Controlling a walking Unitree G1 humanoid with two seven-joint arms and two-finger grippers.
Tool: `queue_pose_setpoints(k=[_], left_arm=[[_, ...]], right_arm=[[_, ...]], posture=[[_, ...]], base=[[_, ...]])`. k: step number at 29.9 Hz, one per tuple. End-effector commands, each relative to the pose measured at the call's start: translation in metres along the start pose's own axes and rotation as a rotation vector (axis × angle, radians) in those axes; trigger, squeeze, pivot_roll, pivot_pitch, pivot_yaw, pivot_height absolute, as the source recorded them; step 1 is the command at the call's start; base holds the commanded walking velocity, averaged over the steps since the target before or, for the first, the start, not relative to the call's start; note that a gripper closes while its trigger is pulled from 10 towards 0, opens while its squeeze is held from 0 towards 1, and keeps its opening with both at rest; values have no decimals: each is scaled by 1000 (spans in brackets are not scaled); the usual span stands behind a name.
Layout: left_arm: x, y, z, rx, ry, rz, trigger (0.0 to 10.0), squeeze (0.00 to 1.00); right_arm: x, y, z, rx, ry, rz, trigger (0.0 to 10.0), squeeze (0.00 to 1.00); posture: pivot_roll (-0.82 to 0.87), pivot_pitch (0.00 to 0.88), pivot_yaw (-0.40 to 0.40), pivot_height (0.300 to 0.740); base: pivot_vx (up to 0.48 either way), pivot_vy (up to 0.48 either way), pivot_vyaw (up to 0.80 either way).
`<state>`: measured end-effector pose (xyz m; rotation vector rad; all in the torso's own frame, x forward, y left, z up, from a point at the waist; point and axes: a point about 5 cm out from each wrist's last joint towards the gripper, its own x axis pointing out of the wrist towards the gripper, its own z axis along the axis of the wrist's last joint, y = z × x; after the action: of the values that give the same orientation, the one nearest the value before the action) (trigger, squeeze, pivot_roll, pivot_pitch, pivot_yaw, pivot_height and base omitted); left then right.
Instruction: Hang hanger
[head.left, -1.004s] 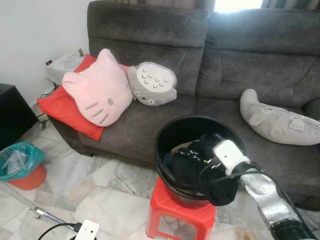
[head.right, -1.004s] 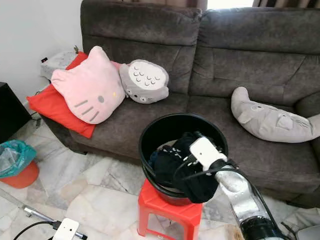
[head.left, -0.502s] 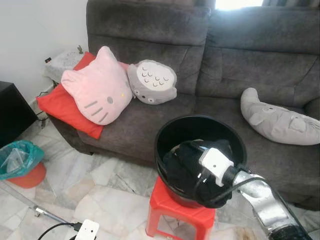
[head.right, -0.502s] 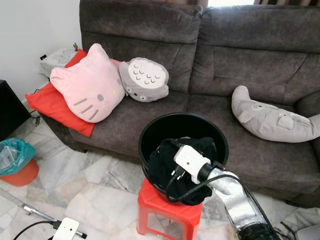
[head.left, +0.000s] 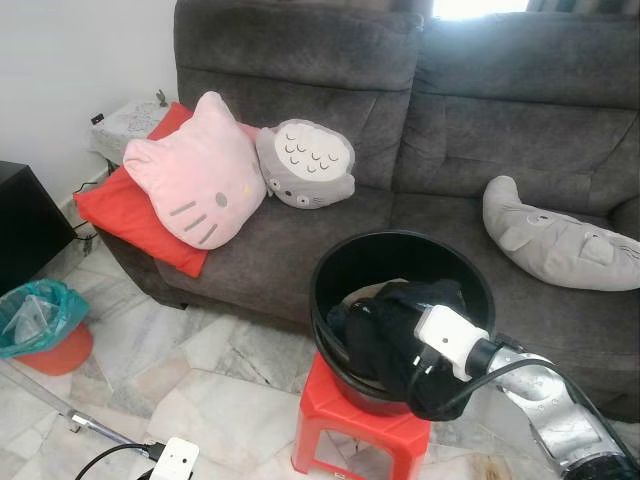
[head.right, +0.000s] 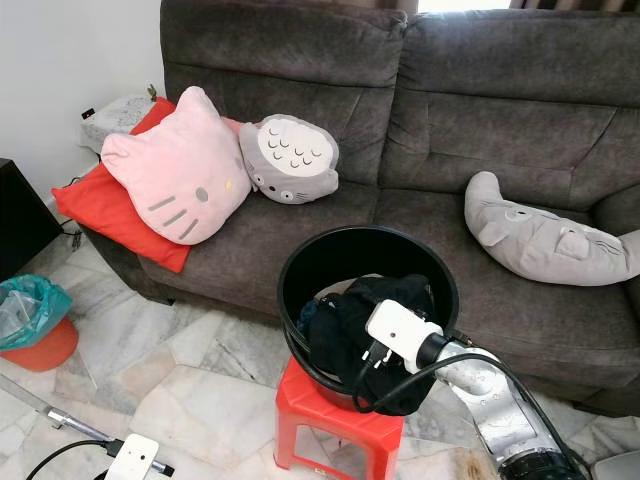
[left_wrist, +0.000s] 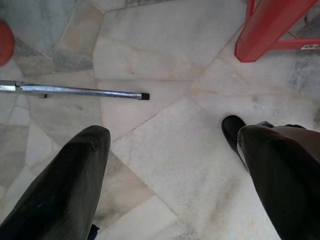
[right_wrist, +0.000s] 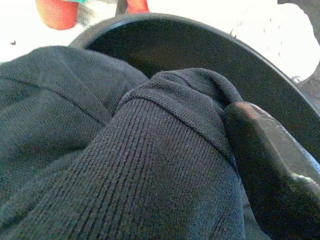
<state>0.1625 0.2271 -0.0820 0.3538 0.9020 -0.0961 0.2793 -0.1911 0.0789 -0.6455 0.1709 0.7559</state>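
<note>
While reaching into bucket (head.right: 300, 262) | right gripper (right_wrist: 235, 150) pinching dark garment (right_wrist: 100, 150) | left gripper (left_wrist: 167, 145) spread, hanging idle

Black bucket (head.left: 340, 270); black ribbed knit garment (right_wrist: 100, 150); red stool (head.left: 330, 420); dark grey sofa (head.left: 300, 90).

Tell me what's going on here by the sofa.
The robot's right arm reaches into a black bucket that stands on a red stool in front of the grey sofa. Its right gripper is pressed into a dark knitted garment in the bucket, with a fold against one of its fingers. The left gripper hangs open over the marble floor.
</note>
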Motion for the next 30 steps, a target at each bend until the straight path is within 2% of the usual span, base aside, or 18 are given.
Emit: queue_pose_setpoints(k=[1,16,21,22,25,27,30], left_arm=[[-2,3,-7,8,34,7,10000,0],[-3,4,-10,9,48,10,10000,0],[-3,4,-11,7,51,11,10000,0],[-3,4,-11,6,51,11,10000,0],[-3,4,-11,5,50,11,10000,0],[-3,4,-11,3,48,10,10000,0],[-3,3,-10,2,47,9,10000,0]], right_arm=[[-2,-6,-2,-15,10,-17,0,0],[4,-11,5,-16,-26,-67,0,0],[6,-26,12,11,-50,-194,0,0],[6,-33,14,27,-55,-254,0,0],[6,-38,16,32,-60,-297,0,0],[4,-52,24,40,-68,-406,0,0],[3,-60,31,61,-85,-456,0,0]], posture=[[-133,0,47,740],[-130,0,49,740],[-130,0,47,740],[-130,0,47,740],[-130,0,47,740],[-130,0,47,740],[-130,0,47,740]], base=[[0,0,0],[0,0,0],[0,0,0],[0,0,0],[0,0,0],[0,0,0],[0,0,0]])
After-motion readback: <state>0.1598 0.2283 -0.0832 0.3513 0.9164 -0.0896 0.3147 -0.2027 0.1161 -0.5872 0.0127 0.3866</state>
